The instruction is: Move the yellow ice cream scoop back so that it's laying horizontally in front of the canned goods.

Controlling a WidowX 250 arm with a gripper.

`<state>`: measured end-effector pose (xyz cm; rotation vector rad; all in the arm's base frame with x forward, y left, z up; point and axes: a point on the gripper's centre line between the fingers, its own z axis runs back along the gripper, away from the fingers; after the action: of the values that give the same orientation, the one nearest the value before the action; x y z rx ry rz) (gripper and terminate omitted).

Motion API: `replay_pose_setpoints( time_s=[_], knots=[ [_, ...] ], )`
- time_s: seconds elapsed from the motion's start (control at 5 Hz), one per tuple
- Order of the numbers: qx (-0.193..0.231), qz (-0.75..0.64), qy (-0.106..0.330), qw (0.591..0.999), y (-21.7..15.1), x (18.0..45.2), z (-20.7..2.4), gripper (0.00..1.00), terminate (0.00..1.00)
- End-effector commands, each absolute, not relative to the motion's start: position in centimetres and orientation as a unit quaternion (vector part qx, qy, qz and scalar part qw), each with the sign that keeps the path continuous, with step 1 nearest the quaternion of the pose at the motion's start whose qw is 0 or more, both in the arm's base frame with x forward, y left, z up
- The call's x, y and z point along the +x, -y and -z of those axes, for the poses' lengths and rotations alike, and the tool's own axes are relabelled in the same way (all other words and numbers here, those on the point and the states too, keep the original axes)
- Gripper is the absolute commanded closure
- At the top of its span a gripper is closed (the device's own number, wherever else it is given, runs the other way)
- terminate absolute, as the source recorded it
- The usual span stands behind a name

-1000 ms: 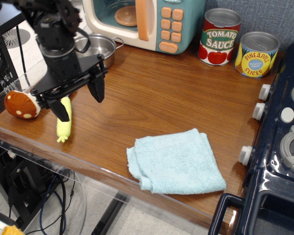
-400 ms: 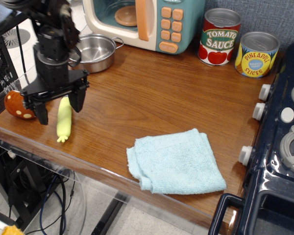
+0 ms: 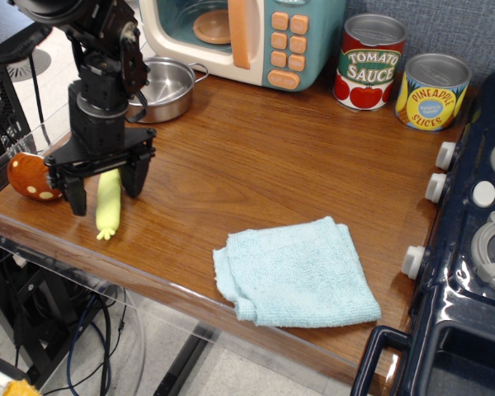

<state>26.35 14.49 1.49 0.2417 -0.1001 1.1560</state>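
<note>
1. The yellow ice cream scoop is seen lying on the tabletop near its front left corner, with the pale handle pointing toward the front edge; the silver bowl is hidden behind the claw.
2. The claw is spread wide and pointed downward, with 1 finger set on each side of the handle, so the scoop is straddled rather than gripped. Whether the fingertips touch the tabletop cannot be told.
3. This straddling pose is judged to be a preparation for a grasp across the narrow width of the handle, which suits the opening of the claw.
4. The canned goods, 2 cans standing upright at the back right, are well apart from the scoop, so most of the task is judged to be undone.
5. A brown mushroom lies just beside the left finger, and a steel pot stands behind the arm; both could be knocked if the claw is shifted sideways.
6. A blue cloth lies near the front and is judged to be avoidable if the scoop is carried above it.
</note>
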Motion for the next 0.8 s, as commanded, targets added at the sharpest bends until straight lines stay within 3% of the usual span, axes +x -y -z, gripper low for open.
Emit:
replay_pose_setpoints(
  time_s=[0.0,0.6],
  knots=[
    [0.099,-0.542,0.057,0.832,-14.5,27.5,-1.9,1.0,0.0],
    [0.055,-0.519,0.081,0.849,-12.4,27.8,-2.6,1.0,0.0]
  ],
)
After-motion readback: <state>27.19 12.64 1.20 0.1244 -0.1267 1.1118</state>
